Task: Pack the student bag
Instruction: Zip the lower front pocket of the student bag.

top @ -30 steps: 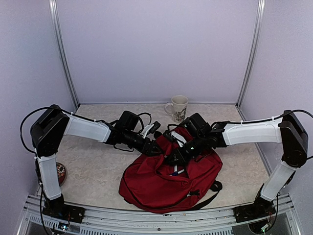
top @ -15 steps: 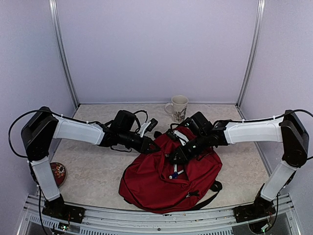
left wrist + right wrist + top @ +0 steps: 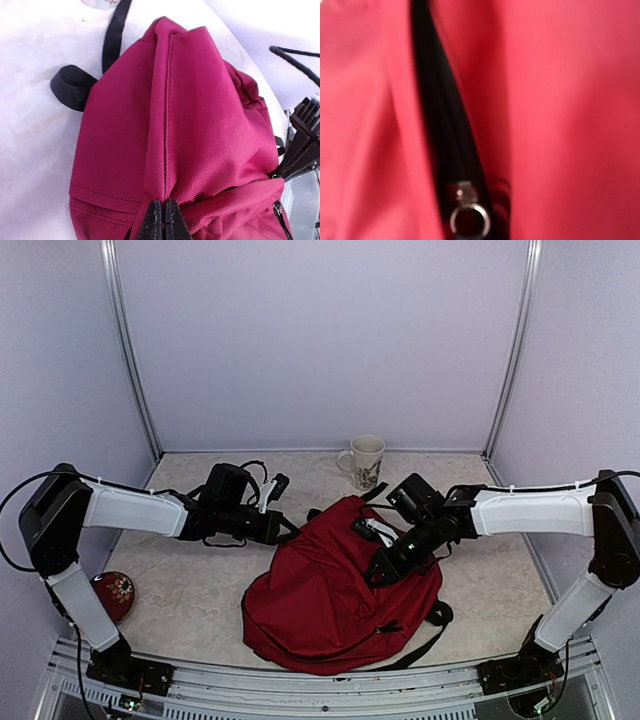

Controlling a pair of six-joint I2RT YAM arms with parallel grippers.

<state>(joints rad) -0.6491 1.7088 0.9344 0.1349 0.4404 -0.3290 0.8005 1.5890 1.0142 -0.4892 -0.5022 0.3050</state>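
Note:
The student bag (image 3: 320, 610), dark red, lies in the middle of the table, closer to the right arm. My left gripper (image 3: 288, 530) is at the bag's upper left edge. In the left wrist view its jaws (image 3: 164, 220) are shut, pinching a fold of the bag's fabric (image 3: 200, 100) beside a seam. My right gripper (image 3: 383, 572) rests on top of the bag along its zipper. The blurred right wrist view shows red fabric (image 3: 570, 100), a black zipper track and a metal slider with a ring (image 3: 469, 220) at the bottom edge. Its fingers are out of sight there.
A white patterned mug (image 3: 365, 460) stands at the back behind the bag. A red round object (image 3: 112, 592) lies by the left arm's base. Black straps trail from the bag (image 3: 425, 640), with a strap loop (image 3: 72, 87) on the table. Walls enclose three sides.
My left gripper closed on the bag's fabric and drew back to the left. My right gripper slid down and right along the zipper, and the items seen in the opening are now covered.

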